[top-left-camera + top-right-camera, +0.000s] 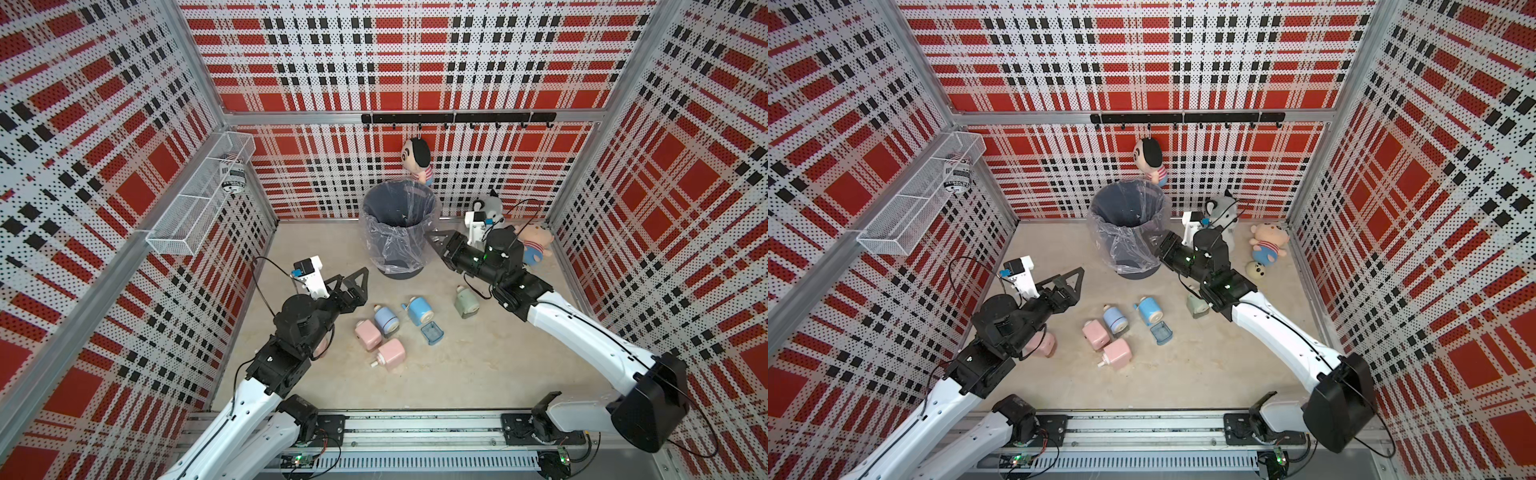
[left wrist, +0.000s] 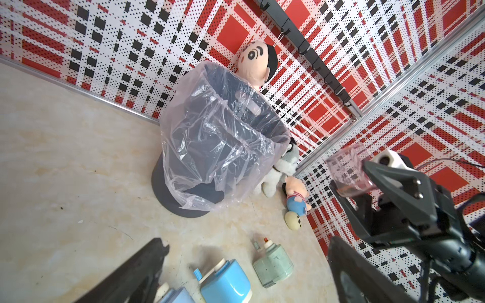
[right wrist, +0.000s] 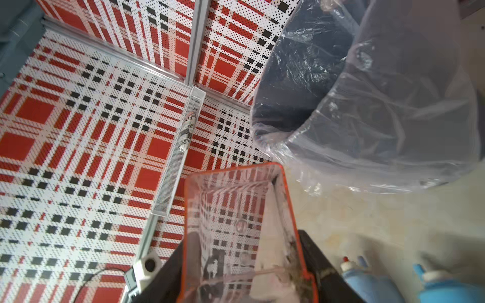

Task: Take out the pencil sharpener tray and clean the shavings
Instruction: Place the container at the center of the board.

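My right gripper (image 3: 244, 270) is shut on a clear, pink-tinted pencil sharpener tray (image 3: 236, 223) with an orange-red rim. Dark shavings (image 3: 292, 265) cling to one inner wall of it. The tray (image 2: 346, 170) is raised off the floor, close beside the rim of the bag-lined trash bin (image 1: 395, 249); in both top views the right gripper (image 1: 432, 239) sits at the bin's right side. My left gripper (image 1: 353, 286) hangs open and empty above the left of a cluster of sharpeners, its dark fingers (image 2: 141, 270) spread wide.
On the floor lie two pink sharpeners (image 1: 368, 334) (image 1: 390, 353), two blue ones (image 1: 386, 320) (image 1: 417, 311), a green one (image 1: 466, 302) and a loose blue tray (image 1: 431, 333). Another pink sharpener (image 1: 1040, 345) lies under my left arm. Plush toys (image 1: 1266, 245) sit at the back right. A wire basket (image 1: 195, 208) hangs on the left wall.
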Robot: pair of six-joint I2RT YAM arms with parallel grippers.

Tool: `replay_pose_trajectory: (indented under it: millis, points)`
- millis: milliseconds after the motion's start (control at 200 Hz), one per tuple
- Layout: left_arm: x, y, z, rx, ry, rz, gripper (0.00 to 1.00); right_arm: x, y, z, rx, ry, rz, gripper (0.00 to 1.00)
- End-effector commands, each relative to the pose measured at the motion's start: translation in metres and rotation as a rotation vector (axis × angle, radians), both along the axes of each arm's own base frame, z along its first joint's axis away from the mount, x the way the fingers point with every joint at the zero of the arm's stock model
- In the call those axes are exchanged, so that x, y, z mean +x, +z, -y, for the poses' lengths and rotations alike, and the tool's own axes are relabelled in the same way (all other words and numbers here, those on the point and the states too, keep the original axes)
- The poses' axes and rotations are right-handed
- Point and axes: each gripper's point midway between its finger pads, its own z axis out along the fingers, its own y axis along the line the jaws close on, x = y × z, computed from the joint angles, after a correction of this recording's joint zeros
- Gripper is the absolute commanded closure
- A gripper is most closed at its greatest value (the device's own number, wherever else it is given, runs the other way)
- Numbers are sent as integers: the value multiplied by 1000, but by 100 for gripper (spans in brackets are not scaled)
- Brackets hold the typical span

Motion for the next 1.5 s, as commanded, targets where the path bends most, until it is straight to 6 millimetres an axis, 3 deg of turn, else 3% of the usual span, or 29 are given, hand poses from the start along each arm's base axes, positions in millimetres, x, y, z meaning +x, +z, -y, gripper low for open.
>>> replay_pose_trajectory:
  millis: [0,170,296,676,872,1047,1343,1498]
  points:
    - [-1,-15,0,-3,4,-39,2,-24,-22,17,-218,36,172,46]
    - [-3,-26,-3,-34,22,-67,2,-71,-60,33,-403,98,286,46]
    - [-7,-31,1,-74,-12,-66,2,-103,-103,34,-546,166,331,47]
    - [-4,-91,5,-116,-32,-230,2,-169,-218,-8,-801,381,288,48]
    - [-1,-112,-10,-109,71,-294,2,-177,-268,-22,-941,421,235,48]
    - [-4,-137,-23,-115,187,-400,2,-175,-294,-27,-1028,415,219,48]
    - [-18,-164,-28,-131,351,-581,2,-174,-316,-37,-1056,449,232,46]
    - [-24,-171,-50,-86,488,-654,2,-177,-323,-42,-1049,480,237,41]
